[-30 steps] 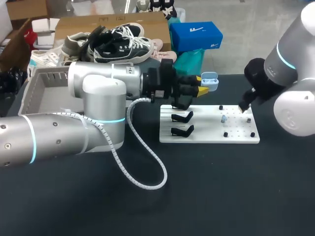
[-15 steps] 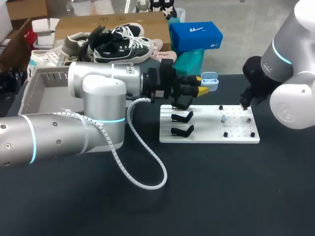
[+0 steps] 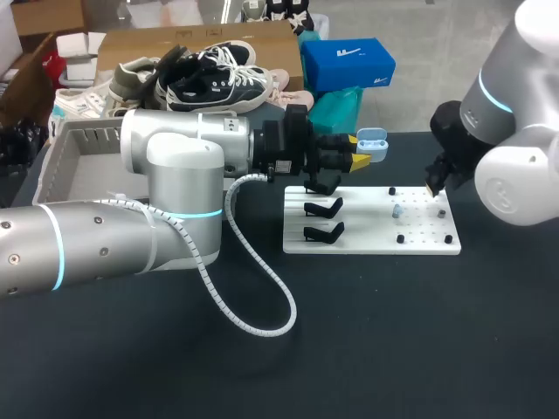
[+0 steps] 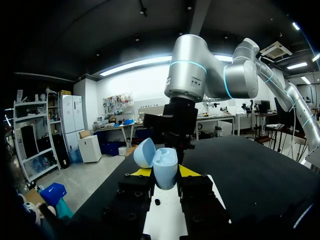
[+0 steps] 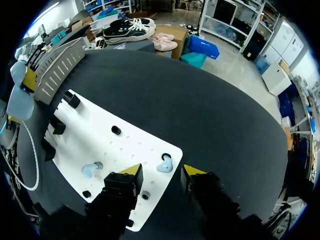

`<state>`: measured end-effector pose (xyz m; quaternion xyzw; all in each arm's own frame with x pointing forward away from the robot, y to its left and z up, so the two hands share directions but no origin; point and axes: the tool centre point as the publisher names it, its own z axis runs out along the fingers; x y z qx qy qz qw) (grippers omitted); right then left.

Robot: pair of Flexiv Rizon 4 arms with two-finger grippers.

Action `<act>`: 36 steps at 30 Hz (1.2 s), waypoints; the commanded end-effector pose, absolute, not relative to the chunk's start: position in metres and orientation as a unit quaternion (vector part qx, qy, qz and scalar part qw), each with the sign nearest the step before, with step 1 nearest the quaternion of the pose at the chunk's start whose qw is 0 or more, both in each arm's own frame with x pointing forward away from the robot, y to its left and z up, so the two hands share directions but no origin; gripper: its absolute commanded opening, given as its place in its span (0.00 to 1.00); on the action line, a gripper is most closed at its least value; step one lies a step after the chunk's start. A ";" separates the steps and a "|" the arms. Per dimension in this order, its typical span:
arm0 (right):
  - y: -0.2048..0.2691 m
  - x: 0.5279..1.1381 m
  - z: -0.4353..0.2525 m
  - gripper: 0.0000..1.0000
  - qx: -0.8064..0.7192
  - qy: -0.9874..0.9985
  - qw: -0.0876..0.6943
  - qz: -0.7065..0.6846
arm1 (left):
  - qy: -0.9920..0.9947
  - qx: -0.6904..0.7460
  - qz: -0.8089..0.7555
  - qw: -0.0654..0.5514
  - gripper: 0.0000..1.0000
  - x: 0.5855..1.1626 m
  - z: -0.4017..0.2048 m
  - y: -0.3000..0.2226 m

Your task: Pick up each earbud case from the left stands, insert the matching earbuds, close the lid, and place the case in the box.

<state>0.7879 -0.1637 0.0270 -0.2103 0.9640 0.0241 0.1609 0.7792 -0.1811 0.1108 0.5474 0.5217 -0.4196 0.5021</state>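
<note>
Your left gripper (image 4: 165, 172) grips the pale blue plastic earbud case (image 4: 165, 164) between both fingers, lid open, raised near the far edge of the white pegboard (image 3: 367, 240); it did not move. Your right arm has swung slightly outward, yet the right gripper (image 5: 161, 171) is closing around one small pale blue earbud (image 5: 164, 165), not touching it. So I judge this pick is already under way

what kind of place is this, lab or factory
Probably a robotics lab bench set up for an assembly trial: a white fixture board with black stands, and the left gripper holding an open earbud case.
</note>
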 end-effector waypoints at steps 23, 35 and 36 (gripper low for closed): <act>-0.163 0.790 0.020 0.31 -0.193 0.969 0.155 0.019 | 0.521 0.547 -0.420 0.503 0.00 0.780 0.110 -0.181; -0.163 0.792 0.019 0.23 -0.188 0.970 0.155 0.016 | 0.521 0.547 -0.420 0.503 0.00 0.780 0.110 -0.181; -0.163 0.792 0.019 0.22 -0.188 0.970 0.155 0.016 | 0.521 0.547 -0.420 0.503 0.00 0.780 0.110 -0.181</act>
